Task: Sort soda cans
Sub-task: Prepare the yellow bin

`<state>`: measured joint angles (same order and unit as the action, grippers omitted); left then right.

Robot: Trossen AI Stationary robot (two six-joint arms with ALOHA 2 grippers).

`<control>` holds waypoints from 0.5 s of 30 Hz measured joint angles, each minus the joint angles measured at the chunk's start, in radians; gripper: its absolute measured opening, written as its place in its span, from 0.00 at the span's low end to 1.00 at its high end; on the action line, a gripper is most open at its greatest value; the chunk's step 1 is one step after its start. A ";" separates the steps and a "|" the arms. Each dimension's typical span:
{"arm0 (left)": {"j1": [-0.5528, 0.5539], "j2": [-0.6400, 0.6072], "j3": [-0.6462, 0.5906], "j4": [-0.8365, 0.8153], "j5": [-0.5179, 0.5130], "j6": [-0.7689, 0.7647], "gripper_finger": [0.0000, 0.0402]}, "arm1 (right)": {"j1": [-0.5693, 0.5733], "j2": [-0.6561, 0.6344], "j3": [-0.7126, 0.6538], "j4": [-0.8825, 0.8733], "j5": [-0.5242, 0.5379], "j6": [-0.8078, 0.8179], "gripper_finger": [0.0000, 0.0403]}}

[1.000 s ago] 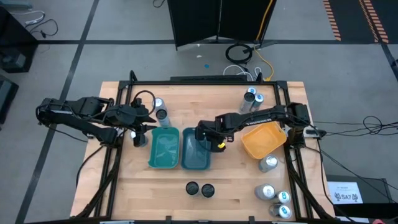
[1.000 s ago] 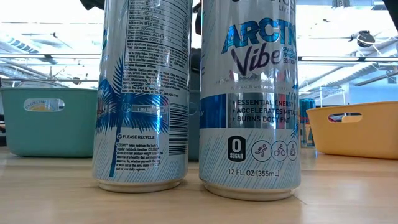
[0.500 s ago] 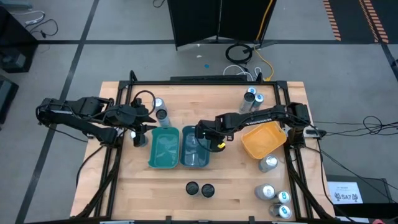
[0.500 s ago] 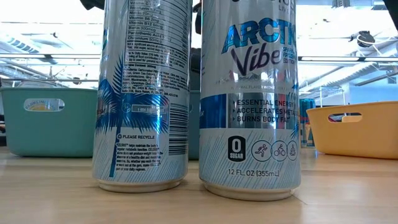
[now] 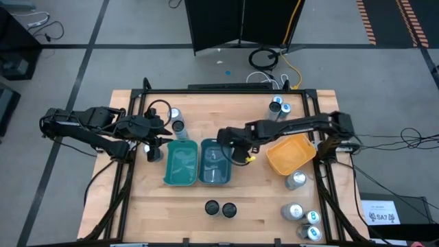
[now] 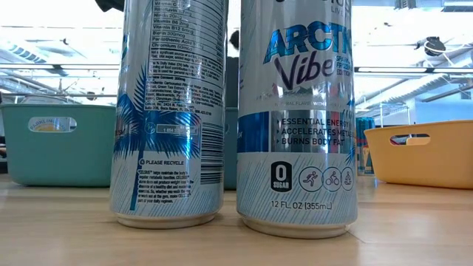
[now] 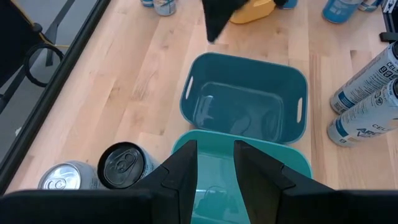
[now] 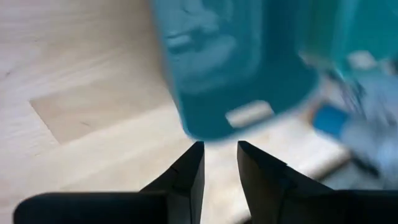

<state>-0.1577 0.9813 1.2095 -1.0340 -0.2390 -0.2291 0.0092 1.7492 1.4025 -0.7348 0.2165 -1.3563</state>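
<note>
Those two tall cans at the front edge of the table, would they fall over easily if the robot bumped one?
Probably yes. The two tall cans are slim and stand upright on narrow bases, so a high bump would likely tip one. They stand almost side by side, so one might knock the other. Once down, a round can would probably roll across the table.
</note>
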 joint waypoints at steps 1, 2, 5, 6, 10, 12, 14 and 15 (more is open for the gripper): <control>0.000 0.000 0.000 0.000 0.000 0.000 0.29 | 0.000 -0.020 0.000 -0.005 0.013 0.063 0.22; 0.000 0.000 0.000 0.000 0.000 0.000 0.29 | 0.000 -0.043 0.000 -0.006 0.016 0.150 0.22; 0.000 0.000 0.000 0.000 0.000 0.000 0.29 | 0.001 -0.115 0.000 -0.028 0.016 0.480 0.22; 0.000 0.000 0.000 0.000 0.000 0.000 0.29 | 0.001 -0.138 0.000 -0.038 0.015 0.614 0.22; 0.000 0.000 0.000 0.001 0.000 0.001 0.29 | 0.002 -0.228 0.001 -0.079 0.018 1.304 0.22; 0.000 0.000 0.000 0.002 -0.005 0.001 0.29 | 0.002 -0.260 0.001 -0.112 0.018 1.624 0.22; 0.000 0.000 0.000 0.003 -0.025 0.002 0.29 | 0.002 -0.283 0.001 -0.180 0.018 1.883 0.22; 0.000 0.000 0.000 0.003 -0.033 0.002 0.29 | 0.005 -0.291 0.001 -0.220 0.018 1.998 0.22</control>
<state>-0.1575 0.9813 1.2095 -1.0311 -0.2718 -0.2276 0.0144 1.4587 1.4036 -0.9551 0.2345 0.6416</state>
